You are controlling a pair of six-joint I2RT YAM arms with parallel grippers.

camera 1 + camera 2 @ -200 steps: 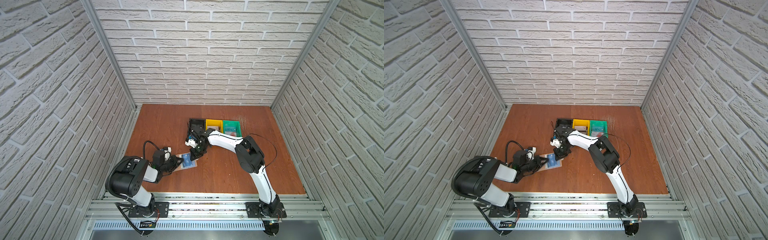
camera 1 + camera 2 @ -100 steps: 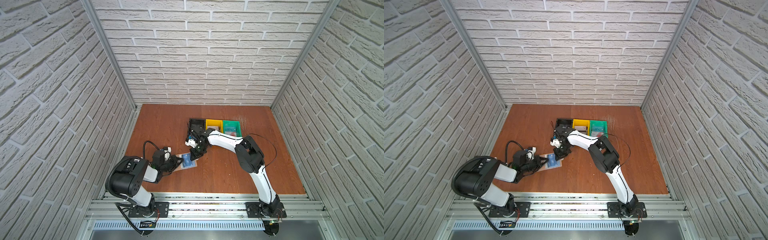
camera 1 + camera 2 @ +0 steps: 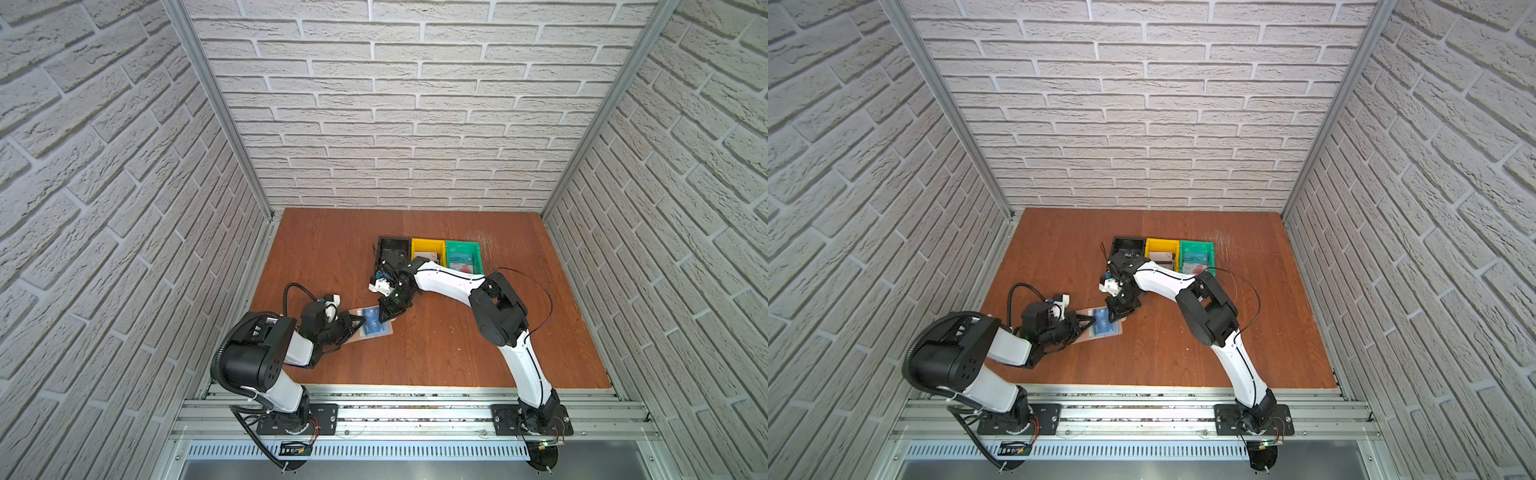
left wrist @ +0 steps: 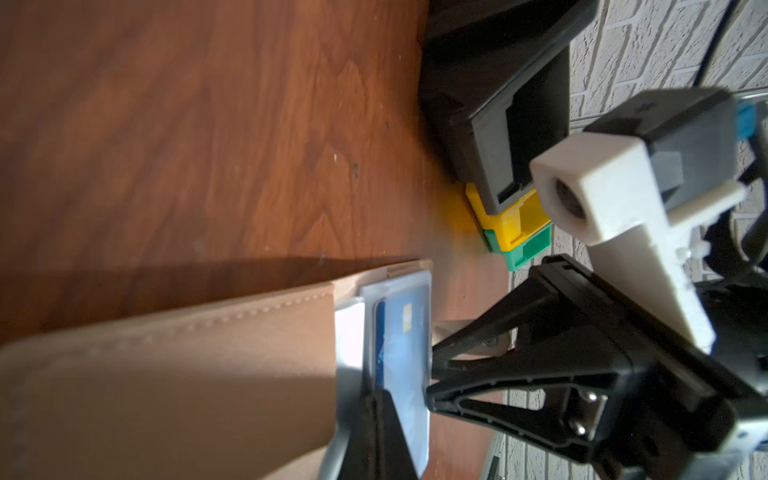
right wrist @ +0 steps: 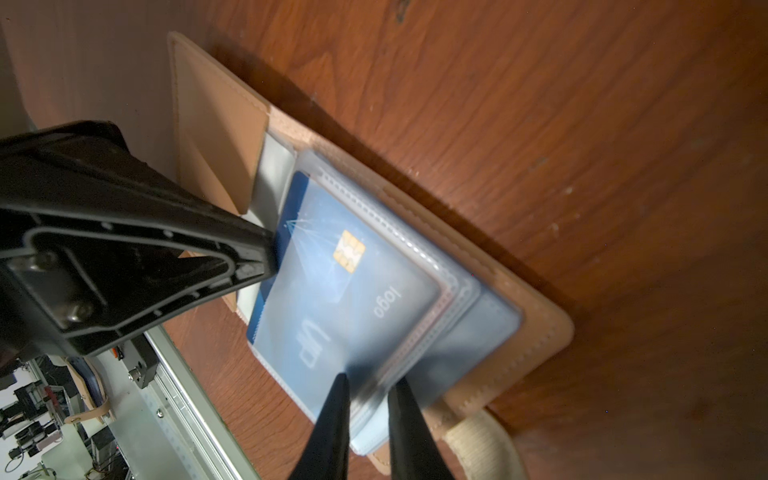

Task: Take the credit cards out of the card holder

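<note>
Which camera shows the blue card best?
The right wrist view: the blue card fills it, with its gold chip and lettering readable through the clear sleeve. The left wrist view shows it foreshortened, and both top views show a tiny blue patch.

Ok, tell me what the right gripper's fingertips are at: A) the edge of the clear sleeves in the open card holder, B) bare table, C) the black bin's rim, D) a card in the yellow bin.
A: in the right wrist view the right gripper straddles the edge of the clear sleeves that cover the blue VIP card, inside the open card holder.
</note>
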